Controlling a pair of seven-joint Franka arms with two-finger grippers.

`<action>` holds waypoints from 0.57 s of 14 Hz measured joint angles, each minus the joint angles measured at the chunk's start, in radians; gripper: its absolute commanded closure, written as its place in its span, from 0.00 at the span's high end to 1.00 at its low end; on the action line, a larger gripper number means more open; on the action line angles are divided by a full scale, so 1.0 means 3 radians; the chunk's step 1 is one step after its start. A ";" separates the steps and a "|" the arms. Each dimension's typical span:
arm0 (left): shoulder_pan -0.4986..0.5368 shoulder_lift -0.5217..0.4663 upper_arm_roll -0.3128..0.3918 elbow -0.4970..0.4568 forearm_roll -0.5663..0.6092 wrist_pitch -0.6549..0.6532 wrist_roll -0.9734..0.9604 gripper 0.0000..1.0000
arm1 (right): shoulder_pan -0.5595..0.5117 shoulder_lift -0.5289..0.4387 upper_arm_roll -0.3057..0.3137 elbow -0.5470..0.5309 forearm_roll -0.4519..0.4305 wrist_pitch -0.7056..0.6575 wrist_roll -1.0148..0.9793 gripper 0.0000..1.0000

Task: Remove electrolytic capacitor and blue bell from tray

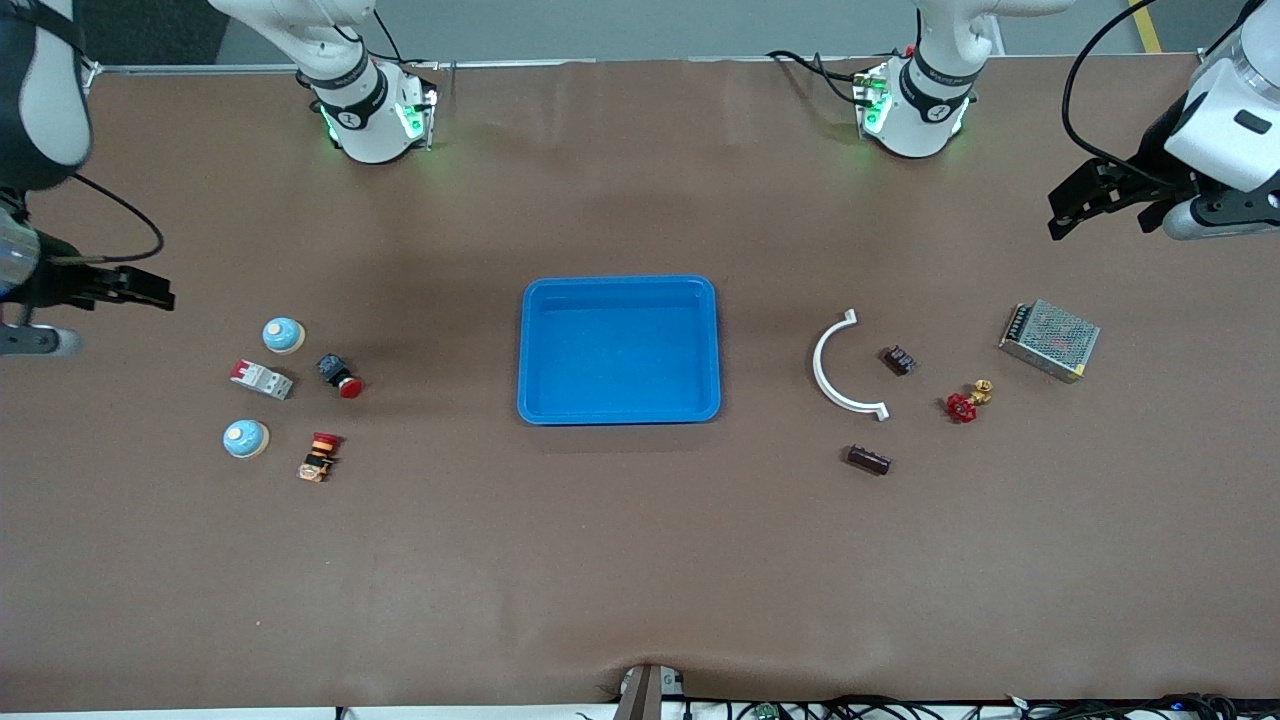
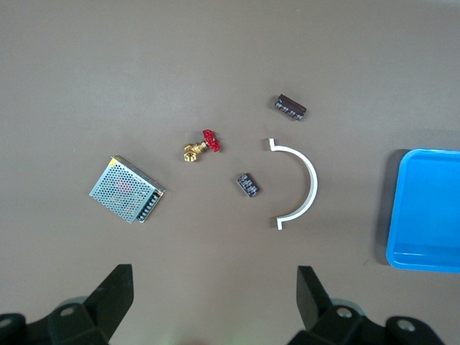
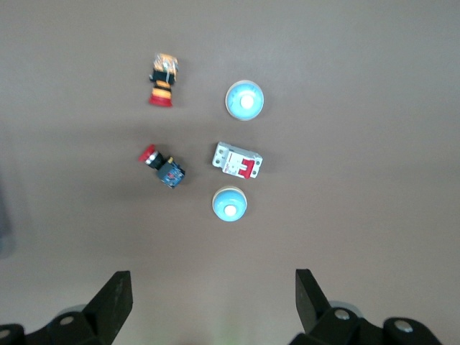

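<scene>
A dark cylindrical capacitor (image 1: 869, 459) lies toward the left arm's end of the table, and shows in the left wrist view (image 2: 292, 108). A smaller dark capacitor (image 1: 898, 360) (image 2: 248, 185) lies farther from the front camera, beside a white curved piece (image 1: 840, 365). Two blue bells (image 1: 283, 335) (image 1: 245, 438) stand toward the right arm's end, and show in the right wrist view (image 3: 231, 203) (image 3: 245, 100). My left gripper (image 1: 1065, 215) (image 2: 214, 295) is open and empty, high over the table near a metal power supply (image 1: 1049, 340). My right gripper (image 1: 150, 290) (image 3: 212, 298) is open and empty, high beside the bells.
A blue tray (image 1: 618, 350) sits empty at the table's middle. A red-handled brass valve (image 1: 965, 403) lies near the capacitors. A circuit breaker (image 1: 262, 379), a red push button (image 1: 340, 375) and an emergency-stop button (image 1: 320, 455) lie among the bells.
</scene>
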 measured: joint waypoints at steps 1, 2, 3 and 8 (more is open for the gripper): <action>0.0000 0.0000 0.0000 0.0001 0.0000 -0.0001 0.0000 1.00 | 0.0000 -0.0001 0.0014 0.0160 0.0001 -0.0095 0.0025 1.00; 0.0000 0.0000 0.0000 0.0003 0.0000 -0.0006 0.0000 1.00 | 0.0000 -0.0002 0.0016 0.0296 0.0001 -0.0148 0.0033 1.00; 0.0001 0.0000 0.0000 0.0006 0.0003 -0.0013 0.0000 1.00 | -0.0002 -0.0002 0.0016 0.0400 0.0002 -0.0165 0.0036 1.00; 0.0005 0.0000 0.0001 0.0027 0.0027 -0.0035 0.0000 1.00 | 0.0057 0.0002 -0.0096 0.0610 0.0275 -0.0247 0.0563 1.00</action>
